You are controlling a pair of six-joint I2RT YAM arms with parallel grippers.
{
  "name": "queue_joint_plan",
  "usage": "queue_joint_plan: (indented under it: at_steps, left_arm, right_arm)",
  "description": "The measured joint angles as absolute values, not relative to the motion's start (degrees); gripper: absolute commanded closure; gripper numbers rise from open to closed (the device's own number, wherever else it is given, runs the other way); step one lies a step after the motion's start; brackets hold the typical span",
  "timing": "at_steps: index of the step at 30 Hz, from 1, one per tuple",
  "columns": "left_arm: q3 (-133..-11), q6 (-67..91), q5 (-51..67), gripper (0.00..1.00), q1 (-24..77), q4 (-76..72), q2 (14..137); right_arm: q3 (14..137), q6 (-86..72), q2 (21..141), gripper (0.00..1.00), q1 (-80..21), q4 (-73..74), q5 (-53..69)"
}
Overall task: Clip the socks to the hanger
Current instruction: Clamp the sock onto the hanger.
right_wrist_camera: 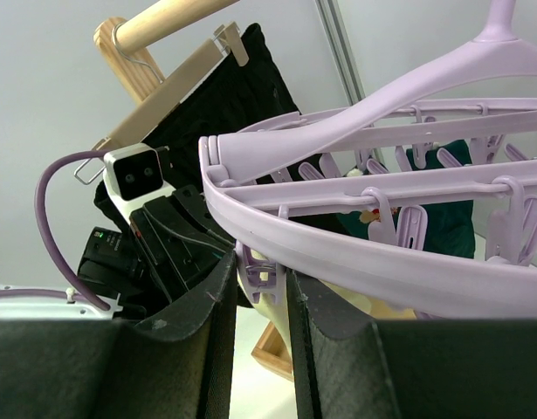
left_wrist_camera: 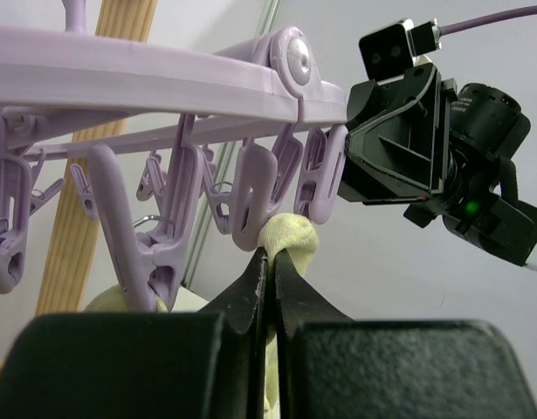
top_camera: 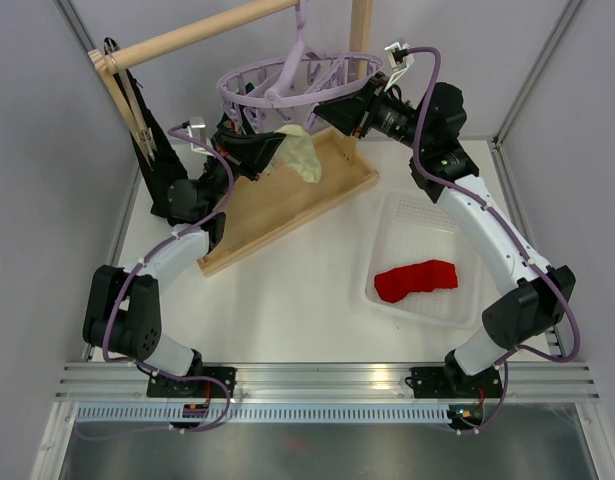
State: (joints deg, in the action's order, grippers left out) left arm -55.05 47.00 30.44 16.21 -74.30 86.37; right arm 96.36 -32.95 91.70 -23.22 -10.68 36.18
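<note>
The lavender hanger (top_camera: pixel 297 78) hangs from the wooden rack. My left gripper (left_wrist_camera: pixel 270 258) is shut on the top edge of a cream sock (left_wrist_camera: pixel 291 239) and holds it up against the mouth of a dangling clip (left_wrist_camera: pixel 251 205). In the top view the cream sock (top_camera: pixel 303 154) droops below the hanger's ring. My right gripper (right_wrist_camera: pixel 261 272) is shut on a lavender clip (right_wrist_camera: pixel 263 281) under the ring's rim (right_wrist_camera: pixel 355 255), pinching it from both sides. A dark teal sock (right_wrist_camera: pixel 450 216) hangs from clips farther back. A red sock (top_camera: pixel 417 279) lies in the white tray (top_camera: pixel 442 215).
A wooden rack (top_camera: pixel 192 35) stands on a wooden base tray (top_camera: pixel 287 210). A black cloth on a wooden hanger (right_wrist_camera: pixel 229 96) hangs at the rack's left end. Both wrists crowd together under the hanger's ring.
</note>
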Motion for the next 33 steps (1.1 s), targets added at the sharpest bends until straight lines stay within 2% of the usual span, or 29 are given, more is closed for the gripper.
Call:
queue_joint_plan:
  at_steps: [33]
  left_arm:
    - [-59.0, 47.1, 29.9, 0.98, 16.2, -74.3, 88.6]
  right_arm:
    - [96.4, -34.3, 91.9, 1.00, -23.0, -10.8, 37.3]
